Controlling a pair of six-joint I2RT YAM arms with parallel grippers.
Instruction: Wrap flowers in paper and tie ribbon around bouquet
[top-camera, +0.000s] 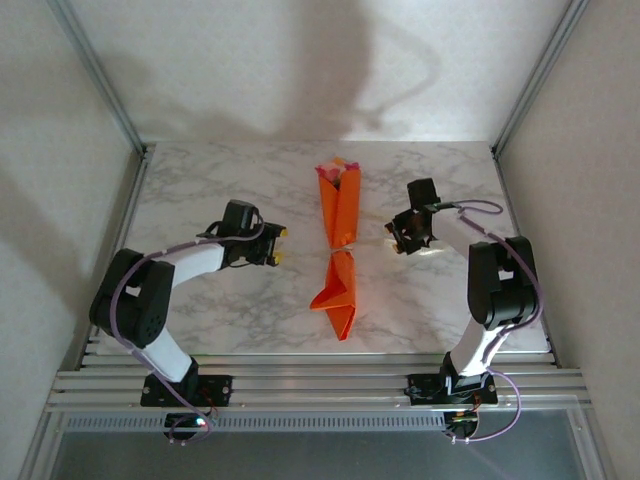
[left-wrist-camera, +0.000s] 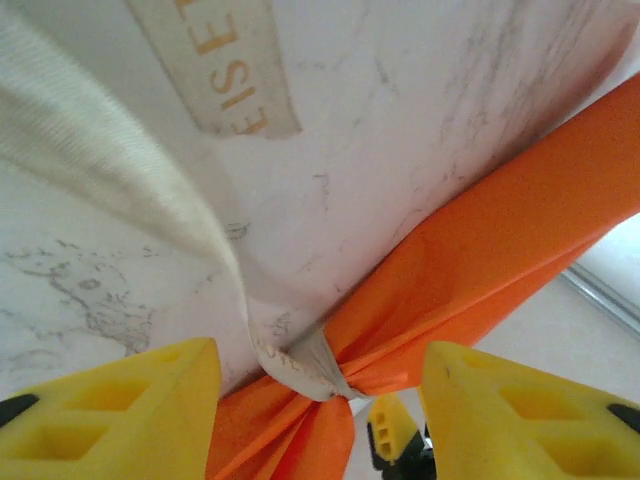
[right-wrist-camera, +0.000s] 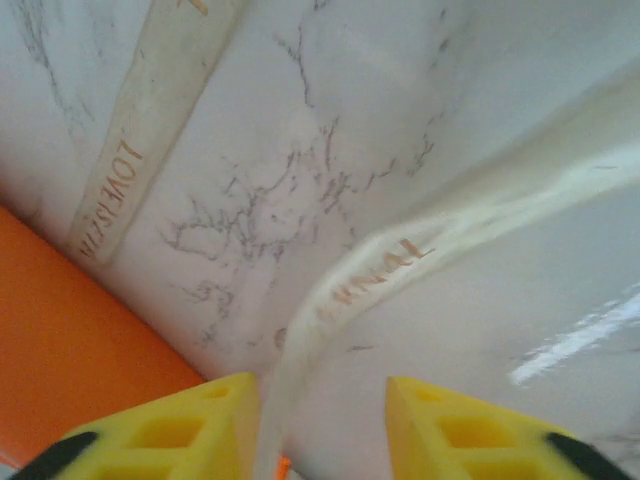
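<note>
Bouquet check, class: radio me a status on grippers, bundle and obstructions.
Left gripper open, right gripper open, either side of bouquet. Bouquet flat on table, ribbon cinched round its middle, tails loose between open jaws. Nothing blocking.

The white, grey-veined marble tabletop (top-camera: 220, 190) carries the bouquet (top-camera: 341, 215), a narrow orange paper cone lying flat near the middle, with the flowers (top-camera: 337, 166) toward the far edge. A pale ribbon (left-wrist-camera: 300, 365) cinches its waist, and lettered lengths of it lie flat on the marble on both sides.
</note>
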